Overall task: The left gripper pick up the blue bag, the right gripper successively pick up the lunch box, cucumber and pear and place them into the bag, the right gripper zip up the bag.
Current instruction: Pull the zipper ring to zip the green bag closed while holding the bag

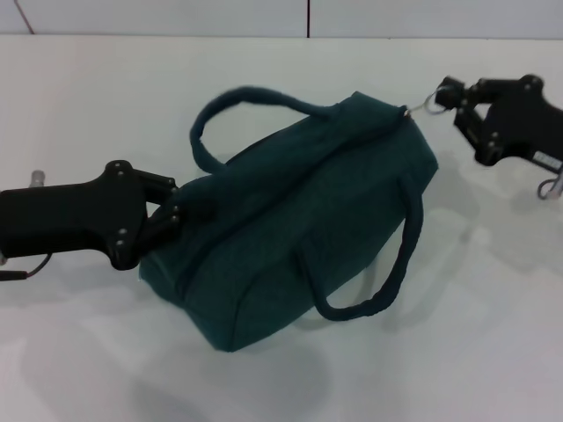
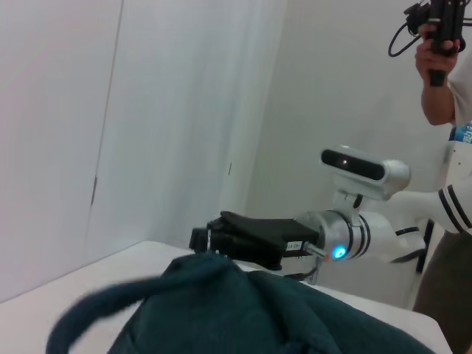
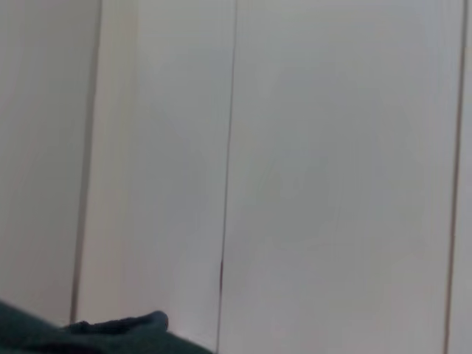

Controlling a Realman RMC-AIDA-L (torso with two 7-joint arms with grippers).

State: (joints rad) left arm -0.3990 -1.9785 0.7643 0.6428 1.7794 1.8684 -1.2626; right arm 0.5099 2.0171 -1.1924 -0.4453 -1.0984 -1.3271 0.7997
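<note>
- Since the blue bag (image 1: 295,220) lies on the white table (image 1: 88,105) with its top seam closed and no lunch box, cucumber or pear in sight, I judge the zipping to be the step in hand, near its end
- The bag lies slantwise mid-table, one handle (image 1: 237,110) arching up at the far side, the other (image 1: 387,272) drooping toward the near side
- The left gripper (image 1: 171,215) pinches the bag's left end, fingers closed on the cloth, bracing it
- The right gripper (image 1: 449,95) sits at the bag's far right corner, fingertips nipped on the small metal ring of the zip pull (image 1: 427,101)
- Next, I reckon, a short pull along the seam if any gap remains, then letting go
- A person (image 2: 442,66) stands behind the robot in the left wrist view, well apart
- Nothing blocks either arm
</note>
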